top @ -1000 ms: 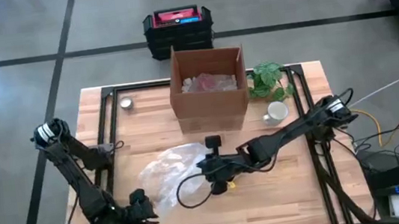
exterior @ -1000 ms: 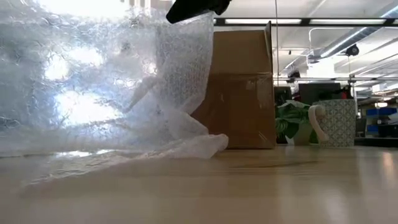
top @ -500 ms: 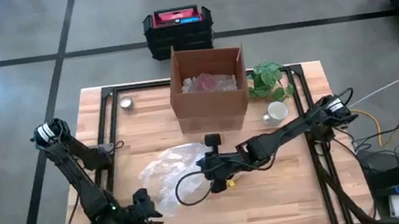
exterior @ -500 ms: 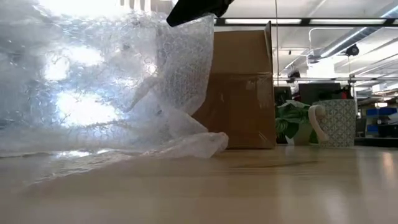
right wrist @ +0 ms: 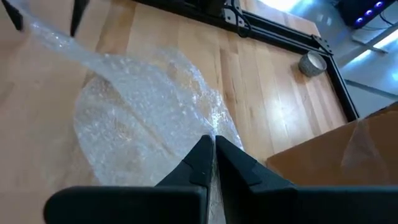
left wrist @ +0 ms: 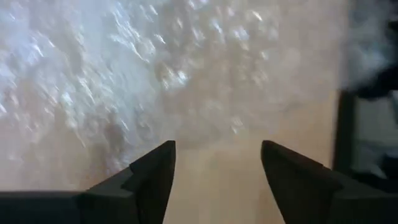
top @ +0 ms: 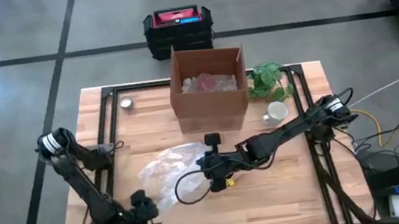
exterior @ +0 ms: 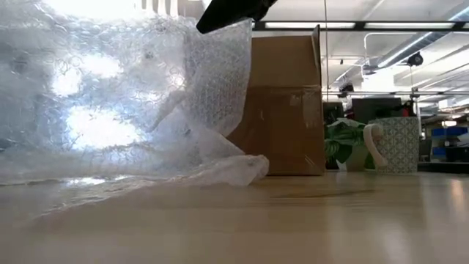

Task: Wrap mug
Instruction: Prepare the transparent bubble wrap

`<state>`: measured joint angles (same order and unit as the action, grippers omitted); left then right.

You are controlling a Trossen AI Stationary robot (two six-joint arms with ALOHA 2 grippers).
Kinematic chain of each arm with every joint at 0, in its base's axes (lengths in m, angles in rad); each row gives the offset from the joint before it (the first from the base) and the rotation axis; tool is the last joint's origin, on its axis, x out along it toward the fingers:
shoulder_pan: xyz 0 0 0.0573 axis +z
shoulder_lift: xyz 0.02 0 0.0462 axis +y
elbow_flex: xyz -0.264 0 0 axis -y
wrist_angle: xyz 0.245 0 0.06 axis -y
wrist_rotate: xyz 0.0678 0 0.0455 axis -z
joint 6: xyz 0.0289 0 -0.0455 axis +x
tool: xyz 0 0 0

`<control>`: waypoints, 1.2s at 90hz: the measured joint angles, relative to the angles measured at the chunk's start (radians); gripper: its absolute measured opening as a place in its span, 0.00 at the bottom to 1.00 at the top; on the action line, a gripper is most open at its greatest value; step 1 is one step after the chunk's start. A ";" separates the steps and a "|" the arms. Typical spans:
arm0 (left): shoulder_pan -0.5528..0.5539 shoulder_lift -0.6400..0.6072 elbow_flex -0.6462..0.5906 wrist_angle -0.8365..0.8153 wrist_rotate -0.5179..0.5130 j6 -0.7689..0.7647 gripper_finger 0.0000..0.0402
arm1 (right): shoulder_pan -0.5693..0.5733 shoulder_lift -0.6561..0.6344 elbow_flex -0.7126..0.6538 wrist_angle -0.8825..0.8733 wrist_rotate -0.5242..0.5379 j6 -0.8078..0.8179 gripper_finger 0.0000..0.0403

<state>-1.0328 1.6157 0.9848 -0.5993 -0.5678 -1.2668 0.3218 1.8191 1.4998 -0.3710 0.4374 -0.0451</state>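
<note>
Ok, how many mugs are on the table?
1. The mug stands near the table's right edge, beside the plant and right of the box. The box could hide more.

no text, label, brand or number can be read in any of the views, except large letters that look like "SAJ" on the white sheet at the lower right of the high view. the red panel on the dark case at the upper middle of the high view carries markings too small to make out, and the cardboard box in the low view shows a plain brown face.
</note>
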 joint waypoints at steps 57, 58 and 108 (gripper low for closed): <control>0.157 -0.066 0.155 -0.340 -0.083 0.027 0.01 | 0.014 -0.121 0.000 -0.081 -0.070 0.099 0.09; 0.158 -0.069 0.169 -0.356 -0.085 0.027 0.01 | 0.017 -0.132 0.000 -0.085 -0.080 0.103 0.10; 0.378 -0.111 0.623 -0.673 -0.157 0.325 0.00 | 0.140 -0.048 -0.098 0.259 -0.270 0.052 0.46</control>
<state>-0.6551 1.5051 1.6077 -1.2726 -0.7252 -0.9414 0.4622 1.7708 1.4017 -0.1125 0.1674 0.0067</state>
